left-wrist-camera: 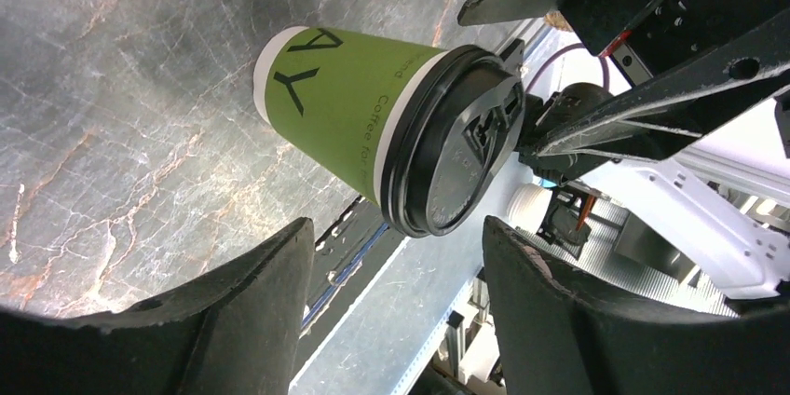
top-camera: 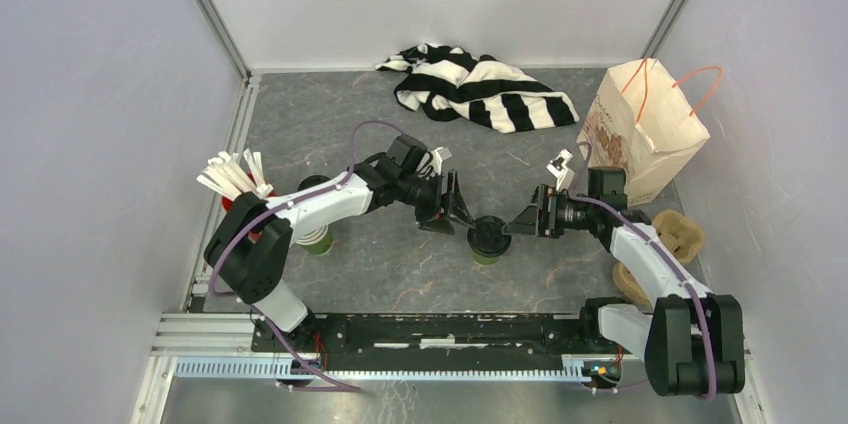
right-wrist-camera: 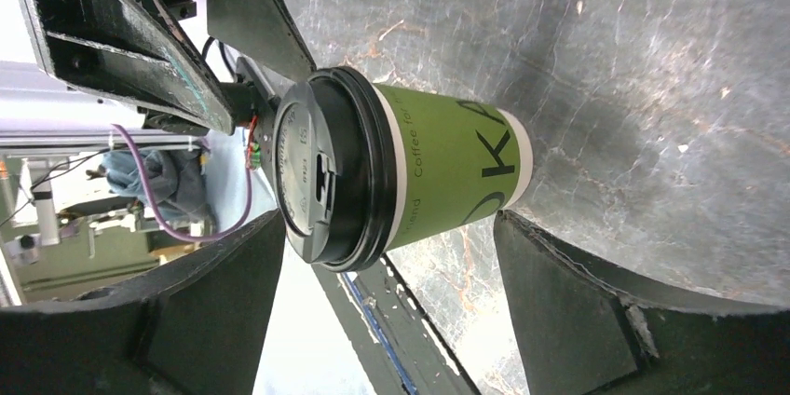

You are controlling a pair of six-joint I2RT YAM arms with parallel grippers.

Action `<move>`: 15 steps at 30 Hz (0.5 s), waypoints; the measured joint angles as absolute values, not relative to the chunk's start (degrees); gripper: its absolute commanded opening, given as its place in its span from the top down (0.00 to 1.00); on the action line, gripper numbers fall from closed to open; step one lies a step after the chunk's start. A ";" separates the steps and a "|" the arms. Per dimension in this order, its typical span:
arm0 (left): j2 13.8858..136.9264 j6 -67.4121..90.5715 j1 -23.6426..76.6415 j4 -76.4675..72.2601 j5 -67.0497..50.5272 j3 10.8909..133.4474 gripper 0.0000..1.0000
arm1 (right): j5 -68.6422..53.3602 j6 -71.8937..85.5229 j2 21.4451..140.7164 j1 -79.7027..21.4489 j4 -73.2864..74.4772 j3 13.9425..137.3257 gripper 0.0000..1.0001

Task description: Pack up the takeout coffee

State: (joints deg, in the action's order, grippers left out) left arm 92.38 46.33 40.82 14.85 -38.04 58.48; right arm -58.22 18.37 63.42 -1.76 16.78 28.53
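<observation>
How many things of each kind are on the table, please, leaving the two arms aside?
Lidded green coffee cup: 1
Second green cup, half hidden: 1
Paper bag with orange handles: 1
Black-and-white striped cloth: 1
Bundle of white sticks: 1
Brown cardboard tray, partly hidden: 1
Black round lid or stack of lids, partly hidden: 1
Total: 7

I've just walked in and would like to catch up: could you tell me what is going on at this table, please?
Two robot arms are attending to a small green paper cup with a round black plastic lid, which stands upright on the dark marbled table. The left gripper and the right gripper flank it from opposite sides. Both are open and neither is holding it. The brown paper bag with orange handles stands at the far right, so the cup is not yet packed.
</observation>
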 measured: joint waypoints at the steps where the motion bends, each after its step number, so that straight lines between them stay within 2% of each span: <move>1: 92.40 46.35 40.60 14.83 -38.13 58.89 0.26 | -57.54 18.48 62.70 -1.76 17.32 29.12 0.11; 5: 92.99 46.35 40.40 14.52 -39.11 60.27 0.30 | -54.92 20.53 58.30 -1.76 19.70 29.23 0.15; 6: 93.30 46.37 40.40 14.35 -39.38 60.62 0.31 | -53.87 21.26 56.97 -1.76 20.49 29.30 0.19; 8: 94.13 46.37 40.42 14.31 -39.72 61.10 0.37 | -51.46 22.02 55.16 -1.74 22.76 29.87 0.37; 10: 95.09 46.37 40.42 14.20 -39.99 61.47 0.41 | -48.56 22.74 53.95 -1.56 25.02 30.76 0.47; 13: 96.79 46.39 40.53 14.17 -40.51 61.80 0.43 | -45.41 23.81 52.03 -0.75 26.79 30.98 0.49; 15: 97.27 46.39 40.60 14.22 -40.66 61.82 0.45 | -44.66 24.58 51.18 -0.54 27.35 30.94 0.47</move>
